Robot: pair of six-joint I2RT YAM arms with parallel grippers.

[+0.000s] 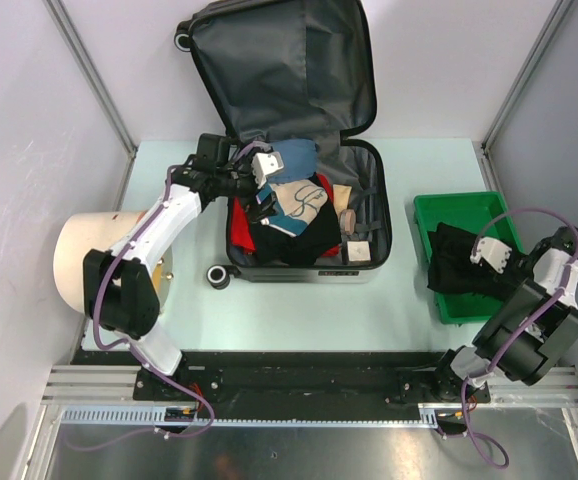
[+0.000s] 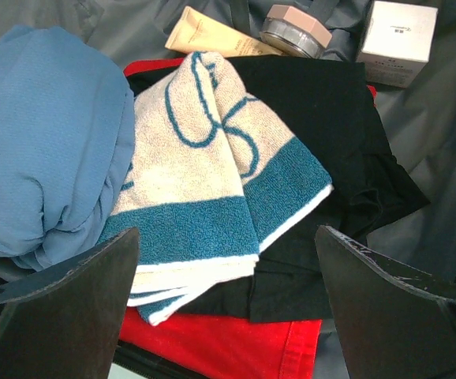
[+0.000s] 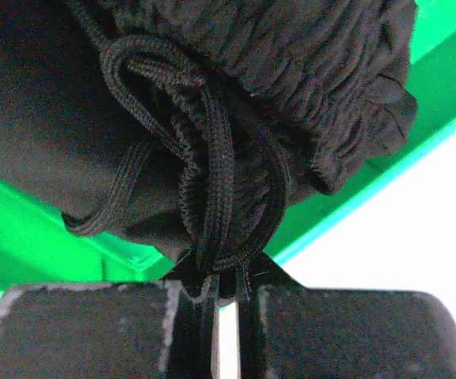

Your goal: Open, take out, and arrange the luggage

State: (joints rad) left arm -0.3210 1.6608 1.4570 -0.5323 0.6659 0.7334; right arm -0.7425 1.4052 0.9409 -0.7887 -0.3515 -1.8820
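The luggage (image 1: 299, 60) lies open, its lid propped up at the back and its base full of clothes. My left gripper (image 1: 261, 185) hovers open and empty over the base's left side. In the left wrist view it (image 2: 226, 237) is spread wide above a beige-and-teal towel (image 2: 212, 174), with a blue garment (image 2: 46, 142), a black garment (image 2: 330, 142) and a red garment (image 2: 228, 343) around it. My right gripper (image 3: 216, 288) is shut on the drawstring (image 3: 220, 181) of a black garment (image 1: 454, 262) lying in the green bin (image 1: 459, 203).
A cream tube (image 2: 208, 35), a small jar (image 2: 295, 28) and a white box (image 2: 398, 35) lie in the luggage beyond the clothes. A beige cylinder (image 1: 79, 260) lies at the table's left edge. Grey walls enclose the table on the left, back and right.
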